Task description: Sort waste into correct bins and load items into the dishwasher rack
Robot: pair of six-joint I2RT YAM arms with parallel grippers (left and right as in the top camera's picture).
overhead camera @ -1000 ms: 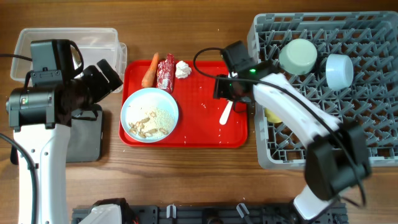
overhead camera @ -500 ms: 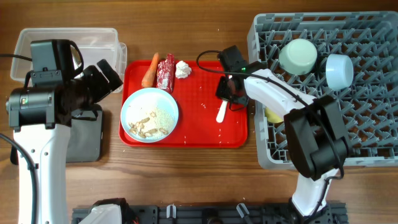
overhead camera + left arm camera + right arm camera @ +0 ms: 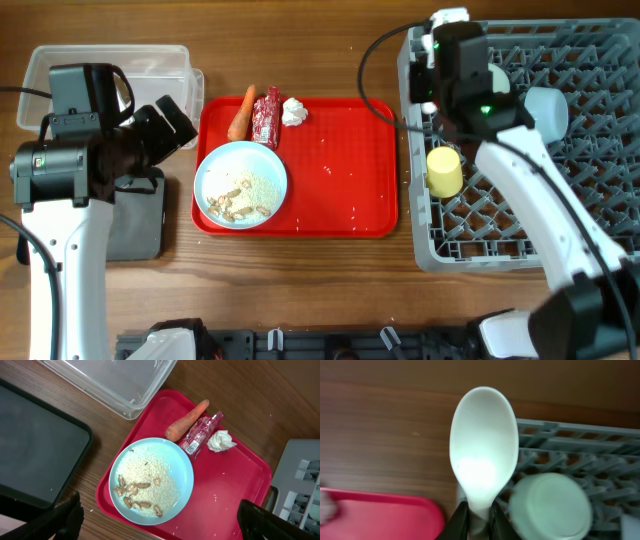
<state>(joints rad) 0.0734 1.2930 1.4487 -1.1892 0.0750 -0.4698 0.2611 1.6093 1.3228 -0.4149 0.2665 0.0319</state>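
Observation:
My right gripper is shut on the handle of the white spoon, holding it above the back-left corner of the grey dishwasher rack. In the overhead view the spoon sticks out past the gripper. The rack holds a yellow cup and two pale bowls, one partly under my arm. The blue plate with beige scraps, the carrot, the red wrapper and the tissue lie on the red tray. My left gripper hangs open to the left of the plate.
A clear tub stands at the back left, with the black tray in front of it under my left arm. In the left wrist view the tub, the black tray and the rack's corner frame the red tray.
My right gripper shut on the spoon on the red tray, lifted it and carried it to the rack's back-left corner. The left arm has not moved.

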